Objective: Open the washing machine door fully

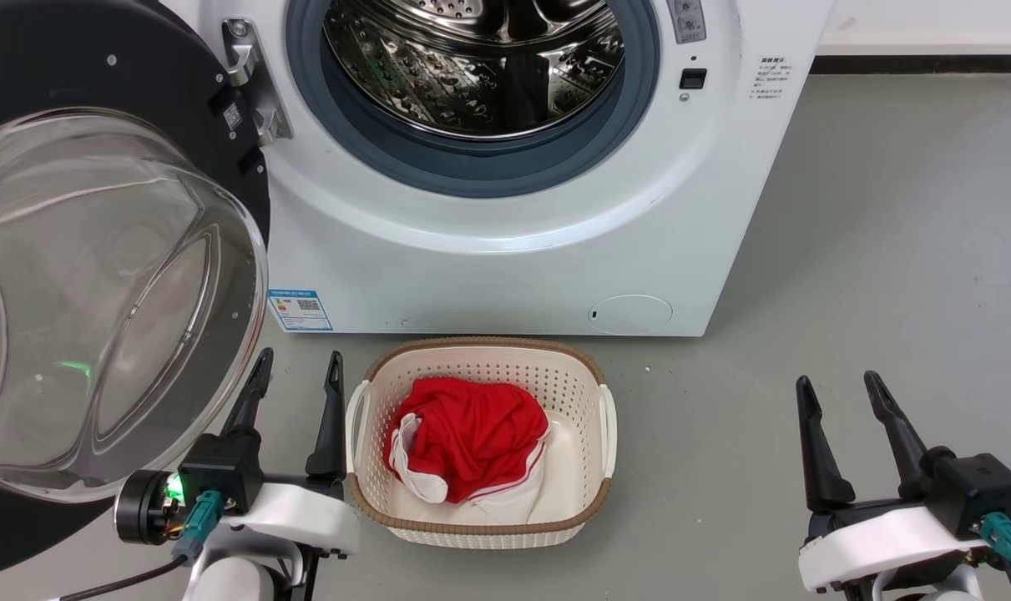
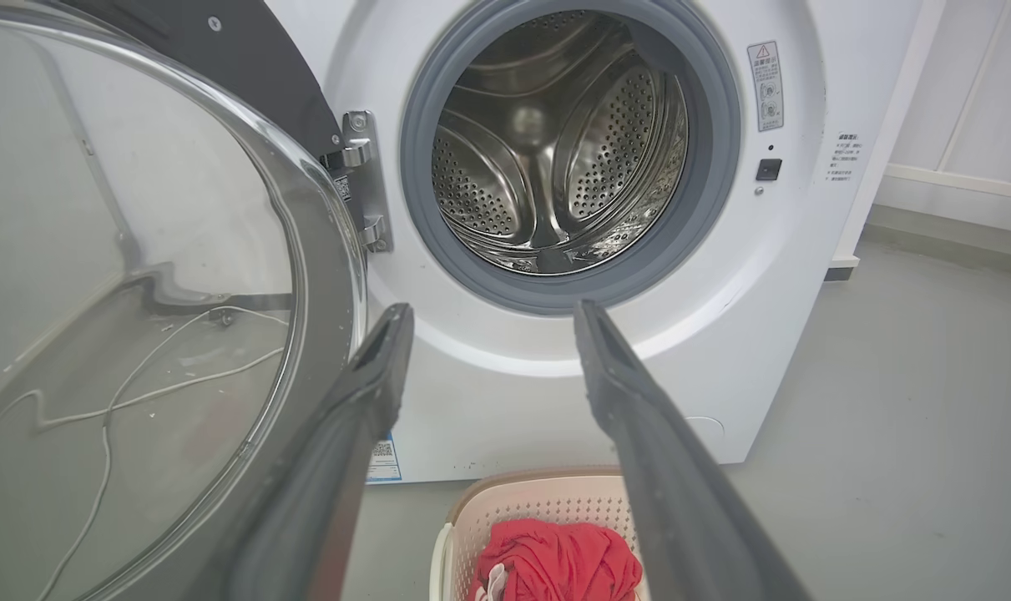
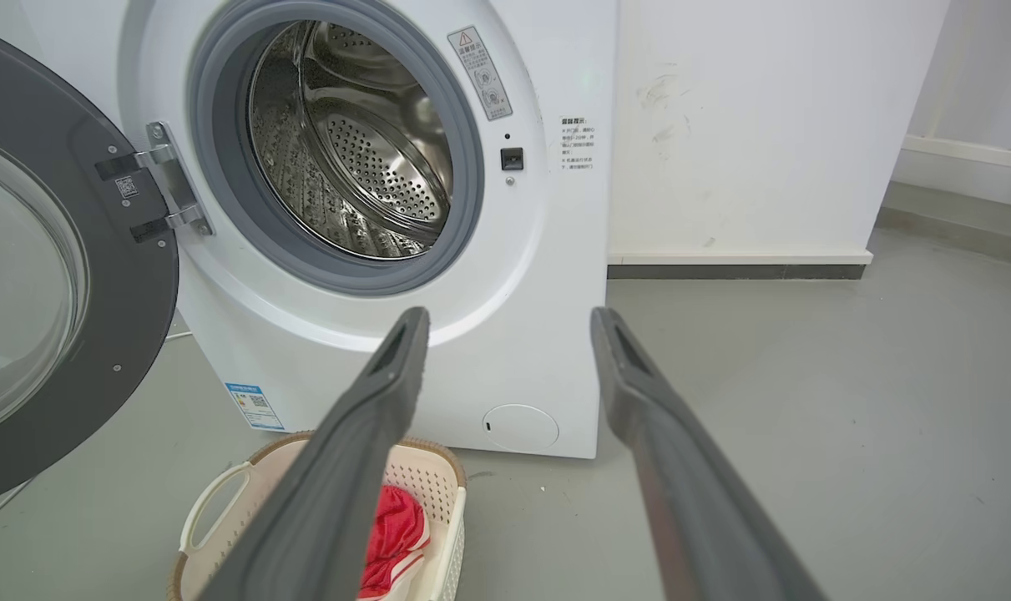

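Our left gripper (image 1: 298, 367) is spread wide and holds nothing, its outer finger just beside the glass of the door (image 1: 113, 284) (whether they touch, we cannot tell). Our right gripper (image 1: 839, 392) is spread and empty too. The door stands swung out left of the machine (image 1: 488, 250). A basket (image 1: 480, 344) of red cloth (image 1: 472, 434) sits between our grippers on the grey floor (image 1: 889, 250).

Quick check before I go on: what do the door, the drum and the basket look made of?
Door: clear bulging bowl, likely glass, see-through with glare, in a black frame, probably plastic. Drum: shiny perforated metal, looks like steel. Basket: cream perforated plastic, brown woven-look rim.
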Controlling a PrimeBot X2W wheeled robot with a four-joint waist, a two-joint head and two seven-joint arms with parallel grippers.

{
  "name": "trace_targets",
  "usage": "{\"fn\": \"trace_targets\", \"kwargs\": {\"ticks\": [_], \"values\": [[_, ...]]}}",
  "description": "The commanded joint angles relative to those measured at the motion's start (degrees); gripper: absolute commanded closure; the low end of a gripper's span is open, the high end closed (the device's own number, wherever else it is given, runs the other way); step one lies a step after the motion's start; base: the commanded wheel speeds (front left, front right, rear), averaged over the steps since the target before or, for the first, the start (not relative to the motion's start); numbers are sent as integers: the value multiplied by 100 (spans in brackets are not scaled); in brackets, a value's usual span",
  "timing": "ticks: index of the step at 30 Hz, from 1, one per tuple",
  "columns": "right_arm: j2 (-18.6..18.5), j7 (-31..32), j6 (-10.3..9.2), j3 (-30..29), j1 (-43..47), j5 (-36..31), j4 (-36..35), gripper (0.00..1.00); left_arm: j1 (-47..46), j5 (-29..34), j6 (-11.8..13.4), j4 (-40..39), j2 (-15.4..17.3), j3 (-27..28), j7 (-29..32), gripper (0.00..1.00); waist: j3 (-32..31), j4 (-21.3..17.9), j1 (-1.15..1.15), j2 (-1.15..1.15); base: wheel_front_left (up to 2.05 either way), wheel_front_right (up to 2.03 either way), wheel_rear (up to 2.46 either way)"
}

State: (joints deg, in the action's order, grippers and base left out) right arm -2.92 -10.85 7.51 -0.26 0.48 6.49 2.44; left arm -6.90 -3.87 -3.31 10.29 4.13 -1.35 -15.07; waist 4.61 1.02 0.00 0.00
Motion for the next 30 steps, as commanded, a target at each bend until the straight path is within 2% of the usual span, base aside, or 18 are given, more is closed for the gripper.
{"fn": "trace_targets", "kwargs": {"ticks": [1,5,6,9,20,30], "values": [[9,-38,-4,13,-50,7,26,0,20,-14,24,-23,7,17,-13,0,5,0,0,0,0,0,0],[9,-41,-4,19,-54,10,39,0,28,-19,28,-28,5,28,-13,0,0,-3,0,0,0,0,0],[0,-22,0,9,-2,2,24,100,0,-23,10,-9,-1,14,0,100,0,-3,0,0,0,0,0],[0,-17,0,28,47,59,109,100,25,-86,6,118,-15,32,36,100,-1,-4,0,0,0,0,0],[-87,166,0,29,-66,1456,251,100,5,-1406,-59,180,-30,175,392,100,-41,-12,0,0,0,0,0],[-136,303,-1,23,-159,2429,369,100,37,-2358,-106,170,-41,227,589,100,-73,-19,0,0,0,0,0]]}}
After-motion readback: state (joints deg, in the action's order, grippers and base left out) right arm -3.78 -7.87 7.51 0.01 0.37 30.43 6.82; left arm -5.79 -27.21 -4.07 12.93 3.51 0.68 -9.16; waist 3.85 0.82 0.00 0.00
